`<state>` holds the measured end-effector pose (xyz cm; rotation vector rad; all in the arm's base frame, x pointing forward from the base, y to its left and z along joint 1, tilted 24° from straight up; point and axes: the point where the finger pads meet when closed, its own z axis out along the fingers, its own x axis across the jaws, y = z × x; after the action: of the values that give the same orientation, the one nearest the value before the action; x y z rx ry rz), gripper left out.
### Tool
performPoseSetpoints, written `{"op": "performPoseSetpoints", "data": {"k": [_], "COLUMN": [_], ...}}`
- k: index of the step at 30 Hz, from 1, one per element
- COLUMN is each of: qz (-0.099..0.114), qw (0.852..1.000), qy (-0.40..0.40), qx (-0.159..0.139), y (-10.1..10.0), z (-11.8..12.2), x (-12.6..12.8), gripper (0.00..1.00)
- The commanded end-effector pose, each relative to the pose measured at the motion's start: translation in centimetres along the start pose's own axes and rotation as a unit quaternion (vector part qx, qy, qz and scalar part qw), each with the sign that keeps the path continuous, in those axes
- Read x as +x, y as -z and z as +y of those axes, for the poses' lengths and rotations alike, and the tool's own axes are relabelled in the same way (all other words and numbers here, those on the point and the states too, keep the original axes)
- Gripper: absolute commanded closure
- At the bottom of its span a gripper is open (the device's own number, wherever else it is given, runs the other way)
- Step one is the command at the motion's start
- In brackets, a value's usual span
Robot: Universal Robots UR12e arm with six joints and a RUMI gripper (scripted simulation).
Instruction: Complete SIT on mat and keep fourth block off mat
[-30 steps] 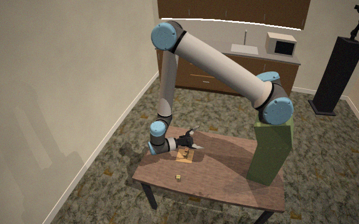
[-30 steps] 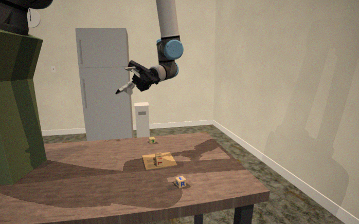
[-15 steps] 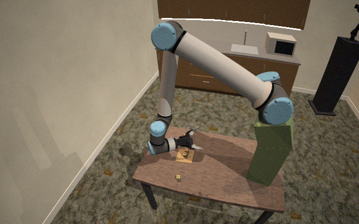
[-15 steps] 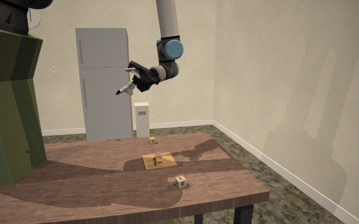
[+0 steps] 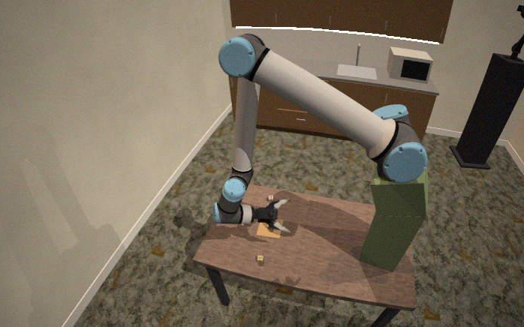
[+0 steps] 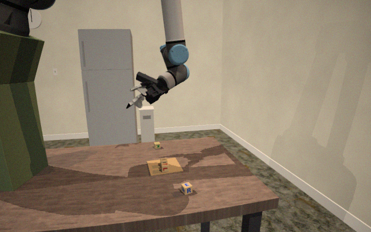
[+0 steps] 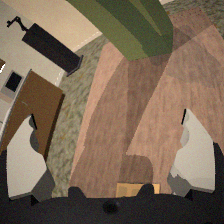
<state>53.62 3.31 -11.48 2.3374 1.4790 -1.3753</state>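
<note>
My gripper [image 5: 289, 215] [image 6: 129, 98] [image 7: 108, 112] is open and empty, high above the table, its fingers tilted sideways toward the green pedestal. The orange-yellow mat [image 5: 268, 232] [image 6: 174, 167] [image 7: 121, 190] lies below it. In the exterior view one block [image 6: 164, 167] on the mat shows a red side letter; another block [image 6: 163, 160] stands right behind it. Their top letters are unreadable. Off the mat, a block [image 6: 186, 188] [image 5: 270, 197] shows blue E-like and R letters on its top and a side. Another block [image 6: 157, 145] [image 5: 260, 258], with a green K-like side letter, lies beyond the mat's opposite side.
The wooden table [image 5: 317, 259] [image 6: 109, 198] [image 7: 107, 145] carries the mat and blocks. The green pedestal [image 5: 394, 227] [image 6: 11, 115] [image 7: 142, 37] stands at the table's end opposite the mat. A wall [image 6: 296, 72] rises beyond the table's other end.
</note>
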Motion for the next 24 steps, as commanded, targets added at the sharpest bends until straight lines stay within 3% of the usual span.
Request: {"op": "performPoseSetpoints", "data": {"k": [1, 7, 9, 11, 24], "qz": [0.064, 0.113, 0.113, 0.143, 0.231], "qw": [0.998, 0.992, 0.992, 0.986, 0.958], "qy": [0.022, 0.042, 0.042, 0.055, 0.102], "qx": [-0.019, -0.044, -0.044, -0.061, -0.133], "y": [0.3, 1.3, 1.3, 2.1, 5.6], "z": [2.1, 4.0, 4.0, 5.3, 9.5], "x": [3.6, 6.3, 6.3, 7.9, 12.6], "gripper": [0.0, 0.0, 0.0, 0.0, 0.0]}}
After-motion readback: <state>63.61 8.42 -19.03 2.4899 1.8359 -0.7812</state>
